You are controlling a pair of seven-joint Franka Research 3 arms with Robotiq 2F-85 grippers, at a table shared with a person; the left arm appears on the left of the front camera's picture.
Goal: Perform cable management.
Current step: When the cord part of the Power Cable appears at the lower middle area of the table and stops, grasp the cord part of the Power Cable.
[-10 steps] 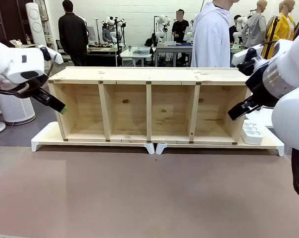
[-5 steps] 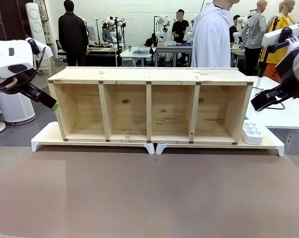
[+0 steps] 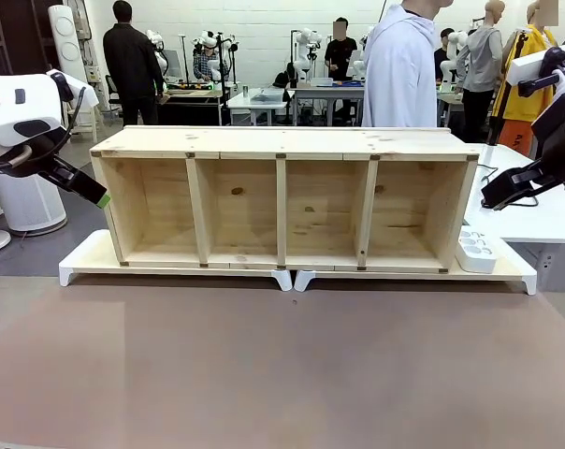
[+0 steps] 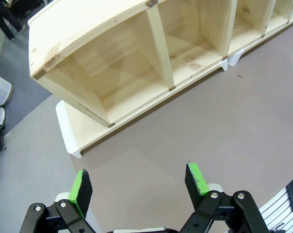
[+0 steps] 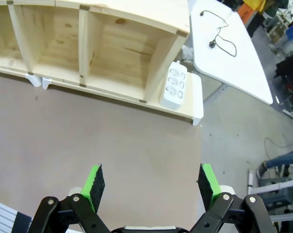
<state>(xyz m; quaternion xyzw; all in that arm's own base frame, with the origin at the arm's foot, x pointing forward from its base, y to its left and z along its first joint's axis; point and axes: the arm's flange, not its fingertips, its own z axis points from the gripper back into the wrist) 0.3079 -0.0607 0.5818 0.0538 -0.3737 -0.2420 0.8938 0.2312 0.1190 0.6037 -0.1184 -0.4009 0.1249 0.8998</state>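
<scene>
The cable (image 5: 214, 44) is a thin black cord lying in loose curves on a white side table (image 5: 236, 68), to the right of the wooden shelf (image 3: 282, 142). My left gripper (image 3: 99, 196) hangs off the shelf's left end, above the table. In the left wrist view it (image 4: 137, 180) is open and empty, looking down on the brown tabletop (image 4: 195, 131). My right gripper (image 3: 496, 197) hovers off the shelf's right end. In the right wrist view it (image 5: 151, 180) is open with nothing between its green pads, well short of the cable.
The shelf has several empty bays and rests on white bases (image 3: 86, 257). A white power strip (image 3: 476, 251) (image 5: 174, 85) lies on the base at its right end. A person in a white hoodie (image 3: 399, 65) stands behind the shelf.
Both arms have drawn back outward: the left gripper up and to the left, the right gripper up and to the right, away from the shelf ends. Both stay open.
</scene>
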